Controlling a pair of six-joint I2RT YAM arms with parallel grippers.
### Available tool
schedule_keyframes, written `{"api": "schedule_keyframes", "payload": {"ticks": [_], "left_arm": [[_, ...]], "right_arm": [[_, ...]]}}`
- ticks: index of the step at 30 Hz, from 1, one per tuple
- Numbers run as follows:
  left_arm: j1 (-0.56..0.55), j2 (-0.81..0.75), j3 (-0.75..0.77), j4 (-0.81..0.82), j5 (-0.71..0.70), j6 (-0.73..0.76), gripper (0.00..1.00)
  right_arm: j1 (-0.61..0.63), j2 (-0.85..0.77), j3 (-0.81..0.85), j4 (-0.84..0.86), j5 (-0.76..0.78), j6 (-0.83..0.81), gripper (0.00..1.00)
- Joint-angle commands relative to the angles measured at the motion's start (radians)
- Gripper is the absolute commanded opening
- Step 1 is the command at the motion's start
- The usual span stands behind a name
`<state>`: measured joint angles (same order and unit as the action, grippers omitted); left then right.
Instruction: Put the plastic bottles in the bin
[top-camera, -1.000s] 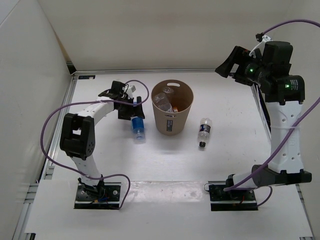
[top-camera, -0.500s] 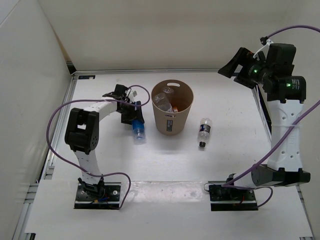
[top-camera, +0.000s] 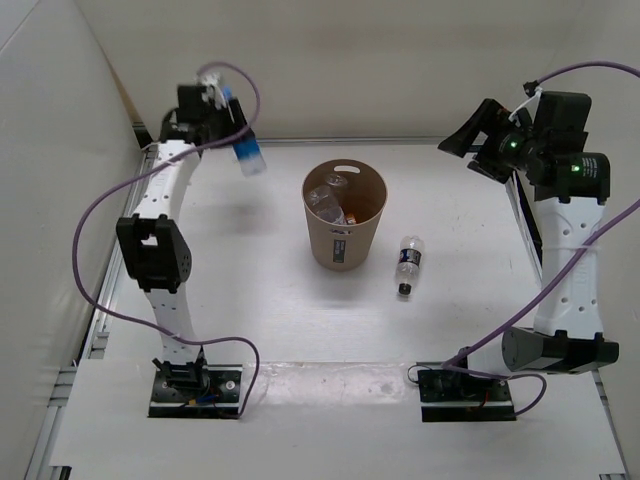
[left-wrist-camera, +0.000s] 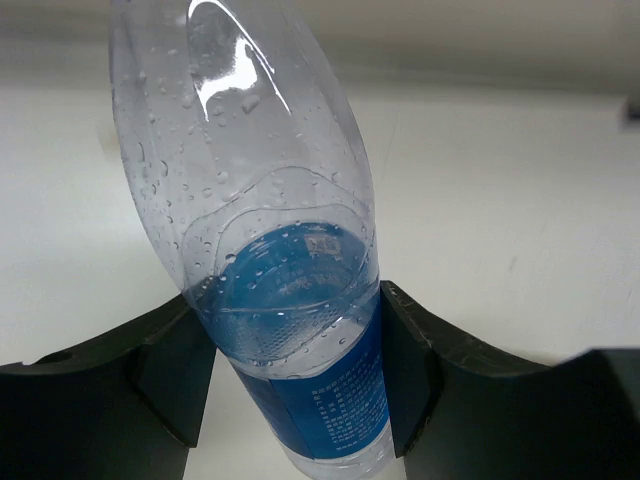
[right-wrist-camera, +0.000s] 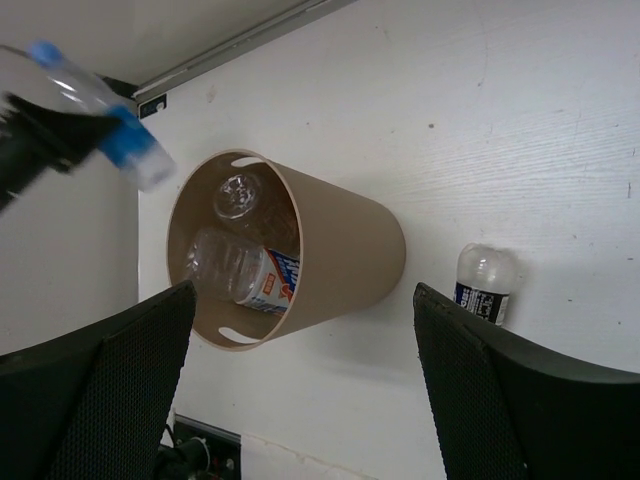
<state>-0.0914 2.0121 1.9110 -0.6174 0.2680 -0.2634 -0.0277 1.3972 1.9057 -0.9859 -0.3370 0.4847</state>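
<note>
- In the left wrist view, the fingers of the left gripper are clamped on the blue-labelled bottle. One pad sits on each side of the label band, and the clear body juts out ahead with droplets inside.
- I'd guess that bottle is light and nearly empty, with walls thin enough to dent and slick where the plastic is bare. The labelled waist looks like the sensible place to take hold, as it is held here.
- From the top view, the held bottle hangs in the air to the left of the bin and beyond it, not yet over the opening.
- The bin stands upright with two bottles already lying inside. A dark-labelled bottle lies on its side just right of the bin, not touching it.
- The right gripper sits high up, well to the right of the bin.
- In the right wrist view, its fingers stand wide apart with nothing between them. The camera looks down into the bin, where one bottle shows a white-and-orange label.
- The table is white, flat and matt, so a round bottle could roll on it. Plain white walls close in to the left of the bin and behind it, and purple cables loop off both arms.
</note>
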Motion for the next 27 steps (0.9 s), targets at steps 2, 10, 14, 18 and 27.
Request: {"api": "schedule_keyframes", "payload": {"ticks": [2,10,14,18,27], "left_arm": [[0.009,0.008,0.333,0.12,0.026,-0.029,0.65],[-0.105,-0.051,0.323,0.48,0.233,-0.218,0.65],[-0.174,-0.069,0.249,0.606,0.286,-0.351,0.64],[-0.267,-0.12,0.121,0.662,0.306,-0.387,0.64],[-0.353,-0.217,-0.167,0.665,0.323,-0.363,0.64]], "right_arm": [[0.018,-0.017,-0.022,0.047,-0.007,0.02,0.9],[0.068,-0.03,-0.088,0.029,0.046,0.038,0.9],[0.061,-0.05,-0.152,0.032,0.061,0.055,0.9],[0.058,-0.046,-0.215,0.029,0.081,0.068,0.9],[0.06,-0.032,-0.313,0.021,0.11,0.107,0.9]]}}
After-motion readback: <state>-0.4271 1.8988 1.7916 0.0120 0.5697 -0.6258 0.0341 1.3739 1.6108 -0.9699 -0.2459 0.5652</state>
